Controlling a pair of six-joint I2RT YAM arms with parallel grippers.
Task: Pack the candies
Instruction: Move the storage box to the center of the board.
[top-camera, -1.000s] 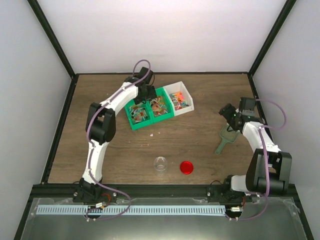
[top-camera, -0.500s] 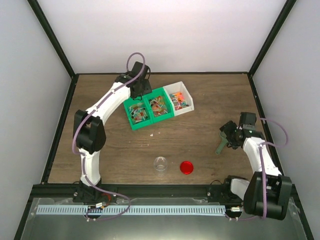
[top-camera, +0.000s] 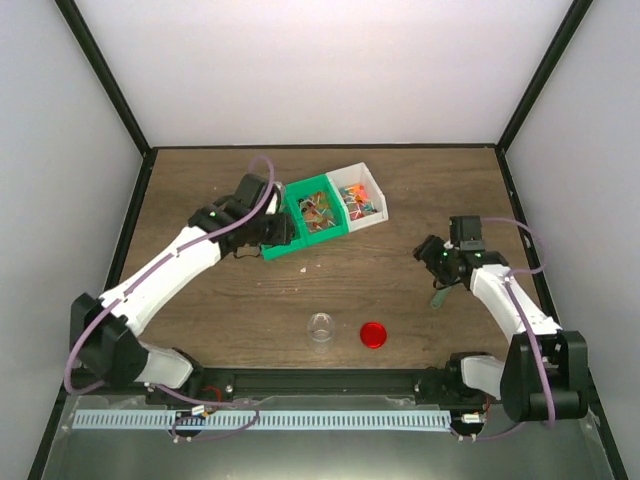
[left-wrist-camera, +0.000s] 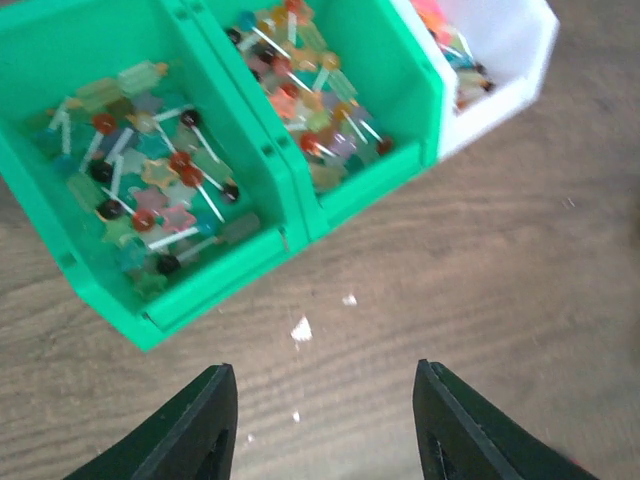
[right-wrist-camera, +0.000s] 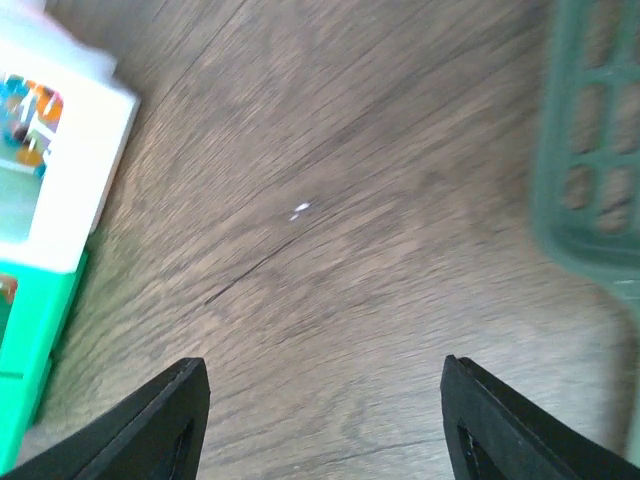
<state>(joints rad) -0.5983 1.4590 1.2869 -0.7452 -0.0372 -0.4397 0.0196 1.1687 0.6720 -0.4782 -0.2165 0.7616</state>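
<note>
The candies (left-wrist-camera: 150, 185) are small wrapped sweets on sticks, heaped in a left green bin (left-wrist-camera: 60, 260), a middle green bin (left-wrist-camera: 405, 110) and a white bin (left-wrist-camera: 510, 60). From above, more candies (top-camera: 318, 212) show in the middle bin. My left gripper (left-wrist-camera: 322, 375) hovers open over bare wood just in front of the green bins, and in the top view the left gripper (top-camera: 272, 232) covers the left bin. My right gripper (top-camera: 430, 252) is open over bare wood at the right, holding nothing. In its own view the right gripper (right-wrist-camera: 324, 365) is empty.
A small clear jar (top-camera: 321, 327) and a round red lid (top-camera: 374, 334) stand near the front edge. A green scoop (right-wrist-camera: 590, 150) lies beside the right gripper, mostly under that arm from above. White crumbs (left-wrist-camera: 301, 329) dot the wood before the bins.
The left arm has risen, its elbow swinging out toward the near left. The right arm has swung left toward the table's middle. Both pairs of jaws have narrowed.
</note>
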